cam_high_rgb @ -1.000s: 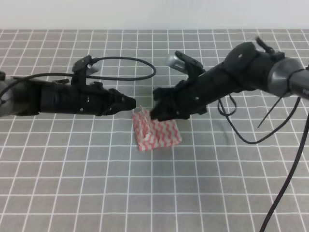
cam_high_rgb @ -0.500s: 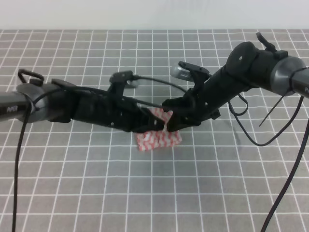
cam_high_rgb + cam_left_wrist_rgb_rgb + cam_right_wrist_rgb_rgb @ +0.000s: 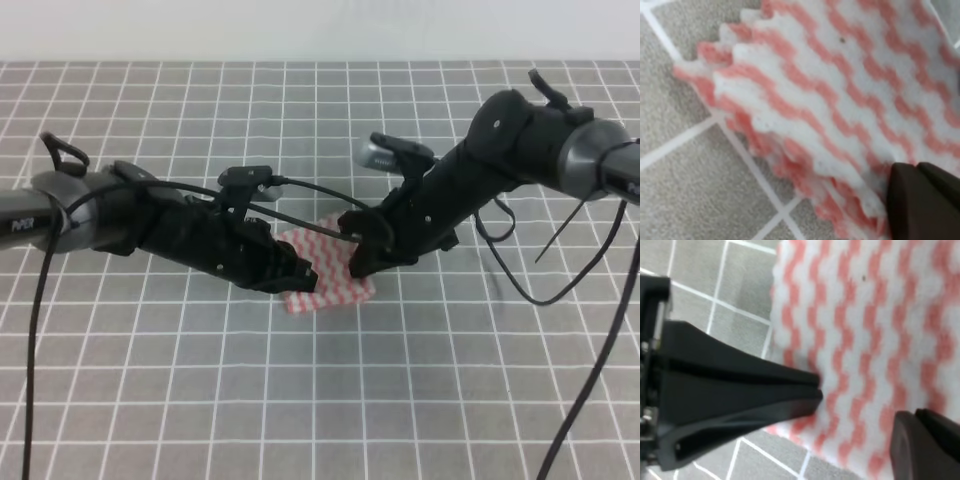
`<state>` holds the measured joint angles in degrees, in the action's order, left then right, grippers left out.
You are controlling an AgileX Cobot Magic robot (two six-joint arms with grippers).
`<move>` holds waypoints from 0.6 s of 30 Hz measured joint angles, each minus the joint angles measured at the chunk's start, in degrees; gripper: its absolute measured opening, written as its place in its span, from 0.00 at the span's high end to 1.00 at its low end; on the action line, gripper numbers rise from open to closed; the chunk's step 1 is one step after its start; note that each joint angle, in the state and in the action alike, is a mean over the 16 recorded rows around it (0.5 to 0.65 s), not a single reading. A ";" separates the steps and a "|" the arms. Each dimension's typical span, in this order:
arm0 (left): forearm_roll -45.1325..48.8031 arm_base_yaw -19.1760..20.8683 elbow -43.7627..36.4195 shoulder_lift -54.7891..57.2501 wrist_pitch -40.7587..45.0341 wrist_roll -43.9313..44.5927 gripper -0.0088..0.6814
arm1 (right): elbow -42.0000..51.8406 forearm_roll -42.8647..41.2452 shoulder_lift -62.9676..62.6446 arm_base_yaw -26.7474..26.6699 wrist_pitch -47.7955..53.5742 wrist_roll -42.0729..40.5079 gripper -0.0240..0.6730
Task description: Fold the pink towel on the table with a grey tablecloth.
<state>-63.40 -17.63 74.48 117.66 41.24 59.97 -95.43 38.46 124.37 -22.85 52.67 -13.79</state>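
The two claws crowd the middle. The left claw sits low on the near-left edge of the pink towel, and the right claw presses down just to its right, so only a narrow strip of cloth lies between them. A black cable runs from the left arm across the gap above the towel, barring a straight drop from overhead. In front of both claws the grey tablecloth lies flat and open; behind them it is open too.
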 joint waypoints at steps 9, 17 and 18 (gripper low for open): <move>2.72 0.40 0.00 -1.76 1.48 -1.26 0.99 | -0.03 -0.17 1.39 0.07 0.12 0.56 0.99; 5.54 0.53 0.00 -2.84 4.01 -3.52 0.99 | -0.03 -0.17 1.42 0.16 -0.29 1.22 0.99; 5.79 0.52 0.00 -2.82 4.15 -3.78 0.99 | -0.03 -0.16 1.45 0.15 -0.32 1.30 0.99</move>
<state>-57.61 -17.11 74.48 114.84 45.39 56.19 -95.46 38.30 125.82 -22.70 52.35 -12.49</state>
